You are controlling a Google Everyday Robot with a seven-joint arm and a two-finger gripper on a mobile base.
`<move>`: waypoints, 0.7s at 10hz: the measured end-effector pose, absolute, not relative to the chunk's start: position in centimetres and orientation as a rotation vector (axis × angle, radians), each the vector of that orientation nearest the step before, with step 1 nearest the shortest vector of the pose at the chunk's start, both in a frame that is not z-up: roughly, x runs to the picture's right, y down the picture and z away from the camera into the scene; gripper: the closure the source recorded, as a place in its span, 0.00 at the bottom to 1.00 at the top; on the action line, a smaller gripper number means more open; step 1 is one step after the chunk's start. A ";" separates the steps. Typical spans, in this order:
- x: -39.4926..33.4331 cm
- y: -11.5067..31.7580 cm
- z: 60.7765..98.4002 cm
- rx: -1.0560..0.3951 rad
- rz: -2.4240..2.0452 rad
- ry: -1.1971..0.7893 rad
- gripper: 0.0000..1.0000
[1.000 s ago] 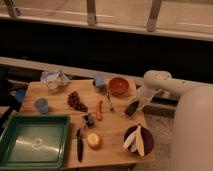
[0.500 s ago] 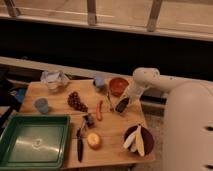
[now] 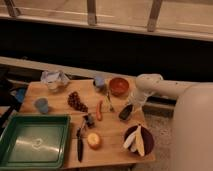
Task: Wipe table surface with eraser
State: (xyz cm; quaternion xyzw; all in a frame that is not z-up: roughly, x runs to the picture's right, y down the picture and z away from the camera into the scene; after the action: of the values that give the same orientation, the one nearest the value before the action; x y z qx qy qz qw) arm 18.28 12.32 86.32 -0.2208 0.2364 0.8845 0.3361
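The light-brown wooden table surface (image 3: 60,95) fills the middle of the camera view. The eraser (image 3: 125,113), a small dark block, rests on the tabletop in front of the orange bowl (image 3: 119,86) and right of the red chili (image 3: 99,110). My gripper (image 3: 130,106) comes in from the right on the white arm (image 3: 165,89). It is shut on the eraser's upper end and presses it against the wood.
Also on the table: a green tray (image 3: 34,141) front left, a knife (image 3: 80,144), a small dark lump (image 3: 90,120), an orange fruit (image 3: 94,140), a dark plate with bananas (image 3: 138,140), grapes (image 3: 76,101), two blue cups (image 3: 99,81) (image 3: 42,105) and a crumpled cloth (image 3: 54,78).
The gripper and eraser slid left across the tabletop from near the right edge, then a little toward the front. Nothing else moved.
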 end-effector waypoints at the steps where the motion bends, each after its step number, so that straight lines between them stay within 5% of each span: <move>1: 20.0 12.4 86.3 -0.564 2.314 0.624 1.00; 7: 18.7 10.7 88.6 -0.587 2.243 0.643 1.00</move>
State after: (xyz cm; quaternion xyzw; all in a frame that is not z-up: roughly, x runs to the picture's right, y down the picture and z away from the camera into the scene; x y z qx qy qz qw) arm 18.69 10.71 88.63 -0.2278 0.2493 0.8699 0.3595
